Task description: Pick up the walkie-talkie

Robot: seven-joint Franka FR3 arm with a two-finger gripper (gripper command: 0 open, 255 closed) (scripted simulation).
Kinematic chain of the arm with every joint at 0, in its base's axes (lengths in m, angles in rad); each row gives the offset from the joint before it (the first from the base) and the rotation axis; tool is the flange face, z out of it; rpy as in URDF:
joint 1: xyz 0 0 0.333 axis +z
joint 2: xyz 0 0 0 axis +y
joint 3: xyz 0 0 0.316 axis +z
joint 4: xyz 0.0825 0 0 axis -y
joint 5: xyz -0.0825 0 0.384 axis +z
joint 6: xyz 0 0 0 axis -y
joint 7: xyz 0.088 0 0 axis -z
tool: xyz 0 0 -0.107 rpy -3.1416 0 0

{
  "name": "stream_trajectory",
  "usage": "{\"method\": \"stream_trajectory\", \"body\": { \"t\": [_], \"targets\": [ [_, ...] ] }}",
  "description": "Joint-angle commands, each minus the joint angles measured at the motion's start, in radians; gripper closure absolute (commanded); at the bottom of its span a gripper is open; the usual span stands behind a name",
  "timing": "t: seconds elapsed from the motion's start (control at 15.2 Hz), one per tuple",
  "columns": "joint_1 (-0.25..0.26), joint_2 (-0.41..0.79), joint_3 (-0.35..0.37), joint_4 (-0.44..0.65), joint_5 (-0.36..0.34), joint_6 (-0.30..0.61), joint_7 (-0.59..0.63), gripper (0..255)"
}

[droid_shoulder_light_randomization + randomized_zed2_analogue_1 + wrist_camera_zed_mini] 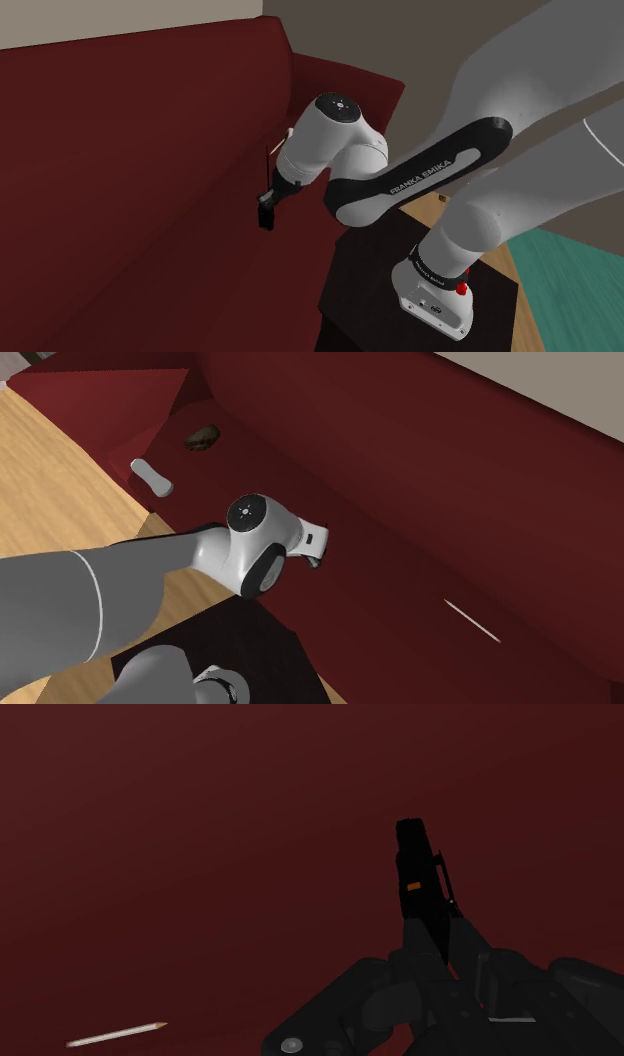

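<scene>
Pincer (443,946) was clamped, and I had it plain from the wrist camera: both black fingers pressed against the lower part of the walkie-talkie (418,874), one on each side. The walkie-talkie was black and slim, with a small orange mark on its body. It stuck out beyond the fingertips with the dark red sofa (130,180) behind it.

From the shoulder I got the same story. The white arm (330,145) reached from its black stand (360,290) out over the seat, hand angled down toward the cushion, and the walkie-talkie hung at the fingers. It was over the seat, nearer the front edge than the backrest. Whether its lower end touched the cushion or hung free, I couldn't tell.

A thin white pencil (472,620) lay flat on the seat, well apart from the walkie-talkie and farther along the sofa, away from the armrest (100,397) that I saw in the second exterior view. Up by that armrest a small brown lump (203,438) rested in the seat's corner. Close by, a pale grey oblong thing (152,476) lay at the seat's front edge. What either one was, I couldn't make out. Wooden floor (60,472) ran along the sofa's front, and a teal rug (570,290) showed beyond the stand.
</scene>
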Motion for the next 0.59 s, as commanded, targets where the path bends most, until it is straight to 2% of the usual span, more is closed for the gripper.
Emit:
{"method": "stream_trajectory", "body": {
  "t": [0.0, 0.33, 0.53],
  "targets": [
    [0.039, -0.03, -0.039, 0.007, 0.028, -0.04, -0.029, 255],
    [0.097, -0.096, -0.101, 0.03, 0.07, -0.131, -0.074, 255],
    [0.107, -0.111, -0.113, 0.036, 0.077, -0.152, -0.082, 255]
  ]
}}
